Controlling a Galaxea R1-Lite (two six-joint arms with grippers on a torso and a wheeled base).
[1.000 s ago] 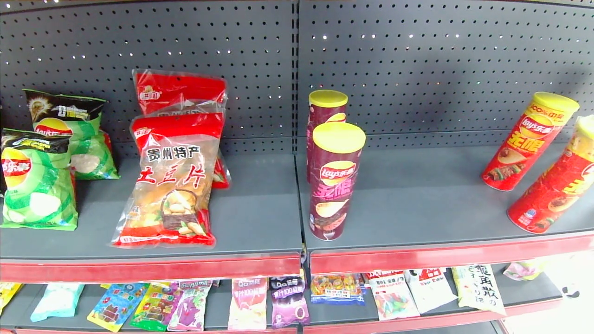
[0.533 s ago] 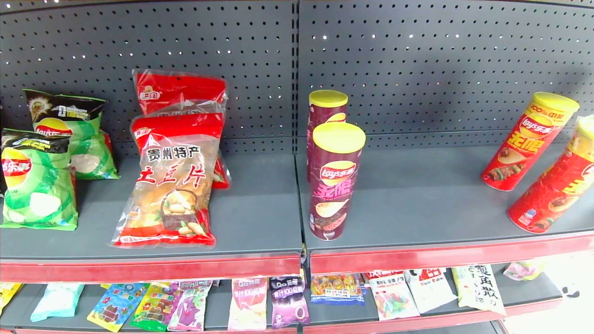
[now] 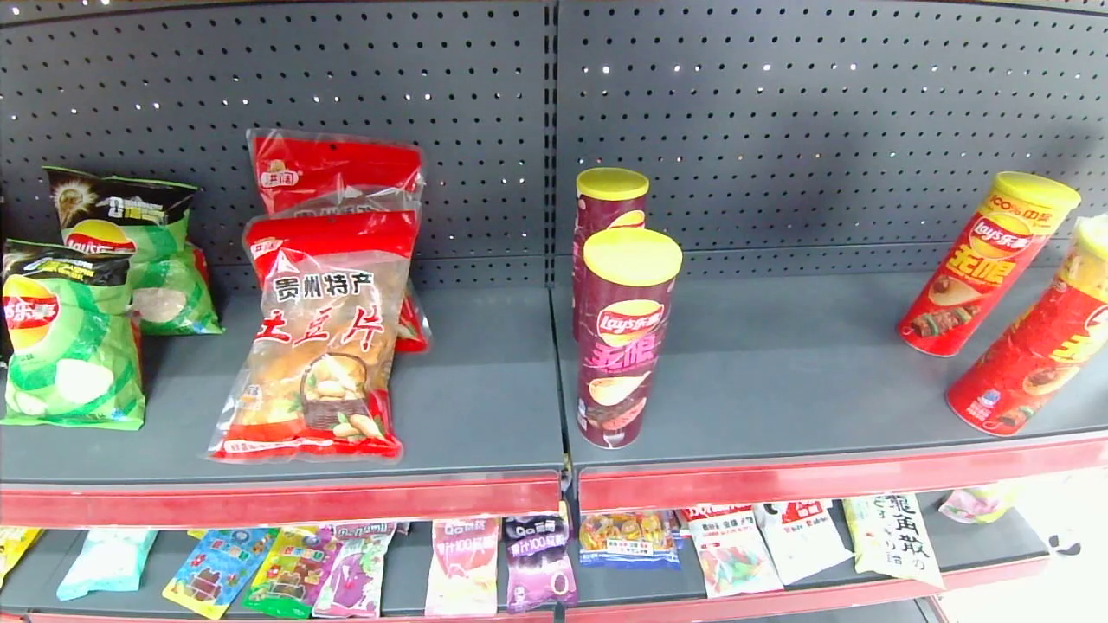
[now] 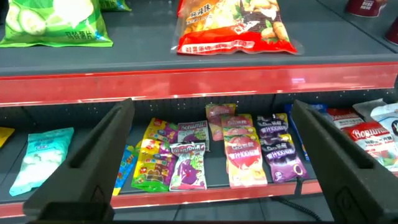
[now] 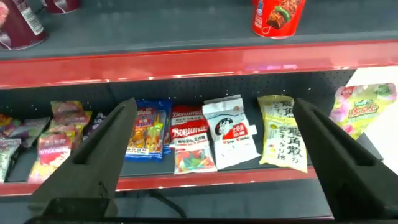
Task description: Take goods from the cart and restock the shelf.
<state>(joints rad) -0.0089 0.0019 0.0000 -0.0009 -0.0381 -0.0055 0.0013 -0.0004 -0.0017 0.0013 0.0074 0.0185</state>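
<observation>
Nearest to us, the left gripper (image 4: pixel 211 106) hangs before the shelving with its two dark fingers spread wide and nothing between them. The right gripper (image 5: pixel 214 102) is spread just as wide and is just as empty. Both face the lower shelf (image 3: pixel 995 536), where we see a row of small packets (image 3: pixel 467 562) lying side by side in pink, purple, blue, white and yellow.

Above them runs the red front edge (image 3: pixel 286 502) of the upper shelf (image 3: pixel 485 407), and here we find the larger goods. Along the front, from our left, sit a front green bag (image 3: pixel 65 342) of crisps, a front potato bag (image 3: pixel 320 346) in clear film with red bands, a front maroon can (image 3: pixel 625 337) with a yellow lid standing upright close to the seam between the two shelf boards, and at the far right a front red can (image 3: pixel 1030 342) cut off by the picture's edge.

Each has a twin right behind it: a rear green bag (image 3: pixel 138 247), a rear potato bag (image 3: pixel 333 169), a rear maroon can (image 3: pixel 606 199) and a rear red can (image 3: pixel 987 264). Between the maroon cans and the red cans we see a wide stretch of bare grey board. Farthest back, a dark pegboard wall (image 3: pixel 779 130) closes the shelf.
</observation>
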